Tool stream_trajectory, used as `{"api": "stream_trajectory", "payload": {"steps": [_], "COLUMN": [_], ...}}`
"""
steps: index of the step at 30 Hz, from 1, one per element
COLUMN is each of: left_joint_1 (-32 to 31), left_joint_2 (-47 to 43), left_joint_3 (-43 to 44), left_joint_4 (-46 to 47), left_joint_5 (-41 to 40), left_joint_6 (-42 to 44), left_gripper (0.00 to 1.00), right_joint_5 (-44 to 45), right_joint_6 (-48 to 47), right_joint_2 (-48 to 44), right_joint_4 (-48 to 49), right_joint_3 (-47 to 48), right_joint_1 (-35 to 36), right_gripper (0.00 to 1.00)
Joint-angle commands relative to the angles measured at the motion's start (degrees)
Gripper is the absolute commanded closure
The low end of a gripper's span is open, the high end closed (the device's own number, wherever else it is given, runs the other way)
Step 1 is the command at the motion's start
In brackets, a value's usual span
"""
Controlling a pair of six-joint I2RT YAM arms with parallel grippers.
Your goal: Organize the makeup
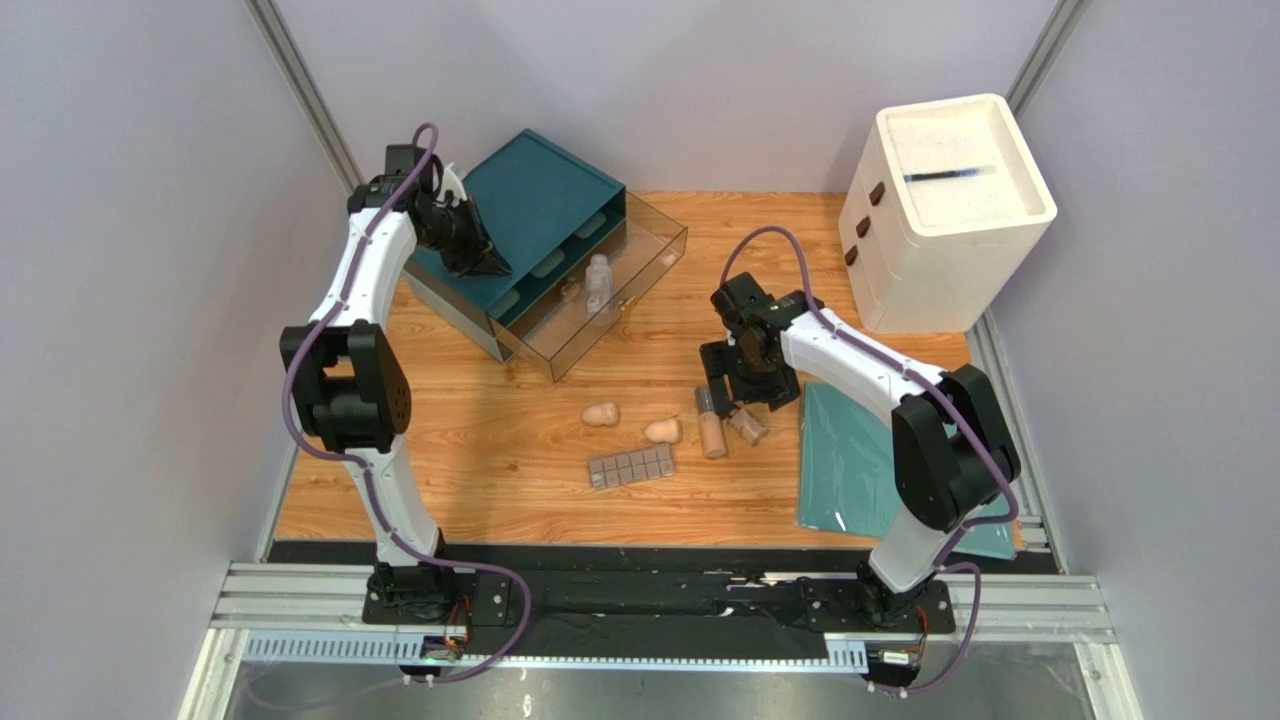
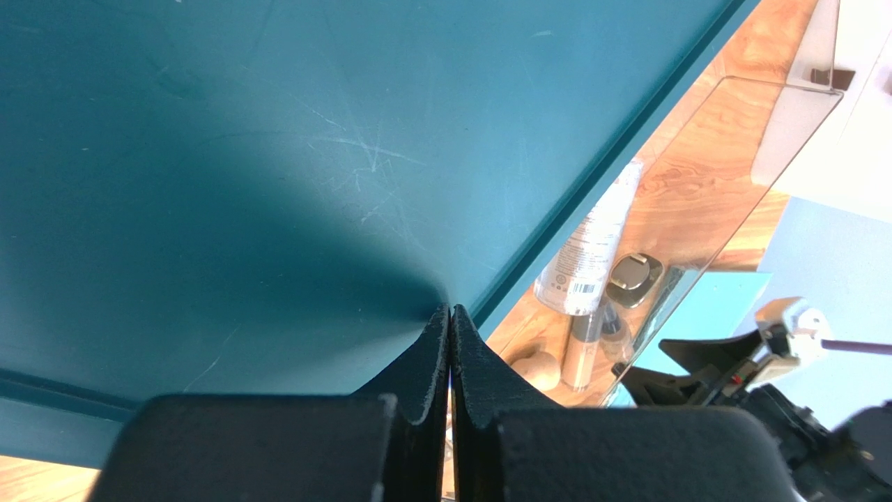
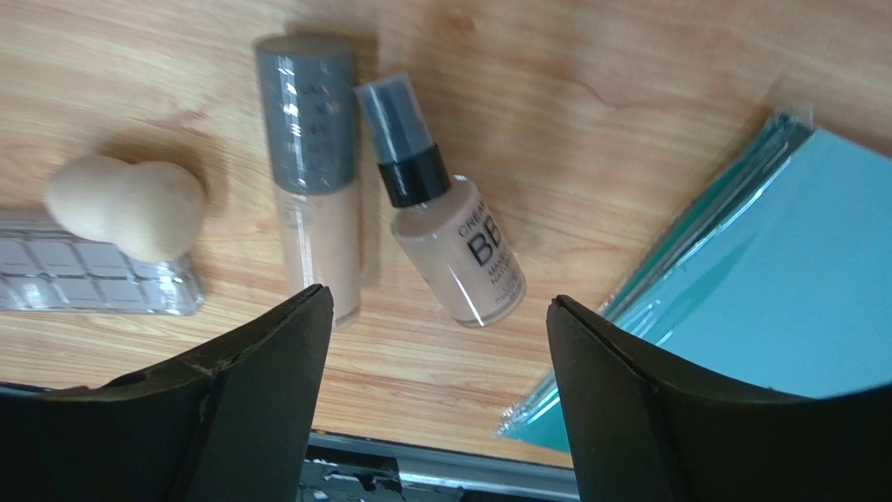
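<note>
Two beige bottles lie side by side on the wood table, one grey-capped [image 3: 309, 173] and one with a black pump [image 3: 450, 235]. My right gripper [image 3: 438, 303] is open and empty just above them [image 1: 744, 402]. A third bottle [image 1: 598, 282] lies in the pulled-out clear drawer [image 1: 654, 240]; it also shows in the left wrist view [image 2: 592, 246]. Two peach sponges [image 1: 601, 411] [image 1: 661, 432] and the grey palette [image 1: 631, 468] lie left of the two bottles. My left gripper [image 2: 450, 314] is shut and empty at the top of the teal drawer box [image 1: 526, 195].
A flat teal mat [image 1: 857, 465] lies right of the bottles, under the right arm. A white drawer unit [image 1: 947, 203] stands at the back right. A small gold compact [image 2: 633, 274] sits in the clear drawer. Grey walls close in both sides.
</note>
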Motion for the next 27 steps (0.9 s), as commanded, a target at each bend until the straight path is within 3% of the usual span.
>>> {"api": "stream_trajectory", "payload": {"steps": [1, 12, 14, 15, 16, 17, 19, 27], "left_joint_1": [0.31, 0.22, 0.22, 0.22, 0.22, 0.22, 0.22, 0.22], "left_joint_2": [0.91, 1.26, 1.27, 1.26, 1.26, 1.35, 1.35, 1.35], "left_joint_3": [-1.38, -2.17, -2.17, -2.17, -2.26, -2.09, -2.09, -1.91], "left_joint_4": [-1.13, -1.56, -1.57, -1.57, -1.48, -1.39, -1.39, -0.95], "left_joint_5": [-0.42, -0.33, -0.41, -0.33, -0.24, -0.15, 0.20, 0.73], "left_joint_6": [1.59, 1.77, 1.77, 1.77, 1.68, 1.59, 1.50, 1.06], "left_gripper": [1.00, 1.00, 1.00, 1.00, 1.00, 1.00, 1.00, 1.00], "right_joint_5": [3.30, 1.81, 1.72, 2.07, 2.59, 2.77, 3.12, 2.77], "right_joint_6": [-1.31, -0.34, -0.34, -0.51, -0.08, -0.08, -0.16, -1.48], "right_joint_2": [-0.55, 6.39, 7.53, 7.88, 8.06, 7.80, 6.75, 0.68], "right_joint_4": [1.58, 6.23, 7.81, 8.08, 8.17, 8.26, 8.26, 5.01], "right_joint_3": [-1.67, -6.42, -6.86, -6.95, -7.21, -7.30, -7.91, -0.99], "right_joint_1": [-0.06, -0.50, -1.29, -1.64, -2.60, -3.22, -5.15, -9.38], "right_gripper": [0.23, 0.30, 0.40, 0.58, 0.88, 0.94, 1.00, 1.00]}}
